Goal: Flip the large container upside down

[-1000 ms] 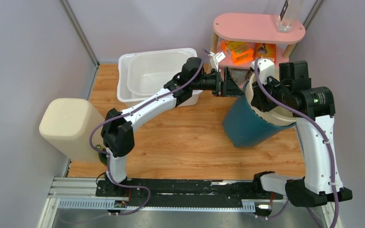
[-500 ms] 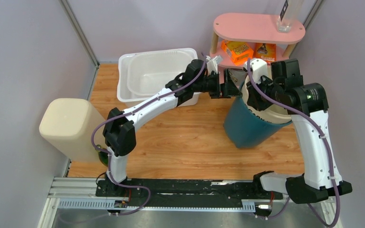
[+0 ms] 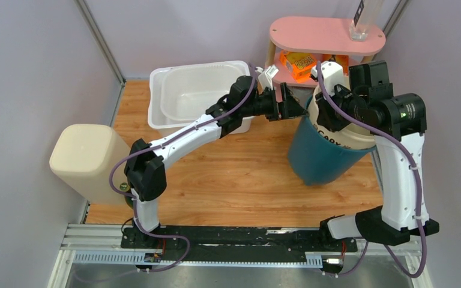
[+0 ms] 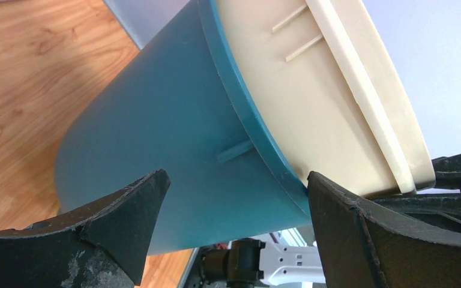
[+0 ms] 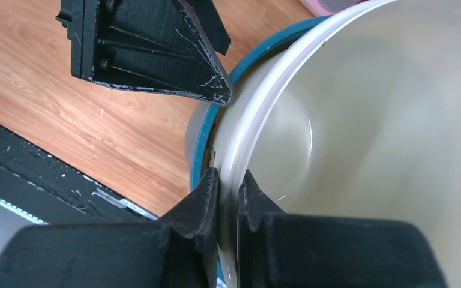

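Note:
The large container (image 3: 324, 161) is a teal bucket with a separate cream bucket nested inside it. It is tilted, its base toward the wood floor. My right gripper (image 3: 326, 103) is shut on the cream rim, which sits pinched between its fingers in the right wrist view (image 5: 228, 174). The cream inside (image 5: 384, 120) looks empty. My left gripper (image 3: 293, 109) is open beside the bucket's left side, just under the teal rim. In the left wrist view its jaws (image 4: 237, 177) stand wide apart in front of the teal wall (image 4: 156, 114), not closed on it.
A white plastic tub (image 3: 198, 90) stands at the back left. A beige bin (image 3: 87, 159) is at the left wall. A pink shelf (image 3: 327, 33) behind the bucket holds orange boxes (image 3: 300, 63) and a clear glass (image 3: 363, 21).
My right gripper has moved up with the rim, shifting the bucket rightward. My left gripper has followed, moving a little back and staying open.

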Controlling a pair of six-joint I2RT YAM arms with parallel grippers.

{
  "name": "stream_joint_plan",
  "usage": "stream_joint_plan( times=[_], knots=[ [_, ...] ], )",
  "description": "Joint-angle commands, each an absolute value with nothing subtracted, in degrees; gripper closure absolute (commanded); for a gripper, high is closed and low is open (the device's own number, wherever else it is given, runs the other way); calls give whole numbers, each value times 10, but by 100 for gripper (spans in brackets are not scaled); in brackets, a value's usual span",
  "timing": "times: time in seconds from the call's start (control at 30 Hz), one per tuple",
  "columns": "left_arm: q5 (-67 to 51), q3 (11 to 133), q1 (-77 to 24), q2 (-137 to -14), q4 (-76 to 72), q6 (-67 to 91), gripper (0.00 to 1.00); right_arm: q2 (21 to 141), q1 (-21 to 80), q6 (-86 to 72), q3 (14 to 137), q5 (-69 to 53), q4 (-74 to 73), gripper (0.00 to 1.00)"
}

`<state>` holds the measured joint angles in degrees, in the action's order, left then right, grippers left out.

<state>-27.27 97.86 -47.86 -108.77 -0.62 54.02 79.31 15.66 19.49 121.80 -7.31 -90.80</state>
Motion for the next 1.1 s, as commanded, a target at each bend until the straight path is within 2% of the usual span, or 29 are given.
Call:
stream_joint_plan(
  times=[0.0, 0.2, 0.4, 0.63, 0.9, 1.07],
  knots=[
    [-253, 931, -496, -1126, 128, 489, 5, 725, 160, 246, 1297, -42, -658, 100],
    [-257, 946, -504, -1137, 127, 483, 4, 677, 160, 289, 1219, -75, -631, 100],
    [-258, 947, -510, -1170, 110, 491, 4, 632, 159, 346, 1117, -205, -573, 100],
    [-262, 940, -518, -1204, 111, 495, 4, 648, 160, 426, 1167, -183, -520, 100],
    [-254, 943, -519, -1216, 113, 481, 3, 658, 159, 429, 1216, -167, -478, 100],
    [-254, 952, -518, -1220, 120, 465, 3, 610, 159, 492, 1132, -157, -448, 100]
  ],
)
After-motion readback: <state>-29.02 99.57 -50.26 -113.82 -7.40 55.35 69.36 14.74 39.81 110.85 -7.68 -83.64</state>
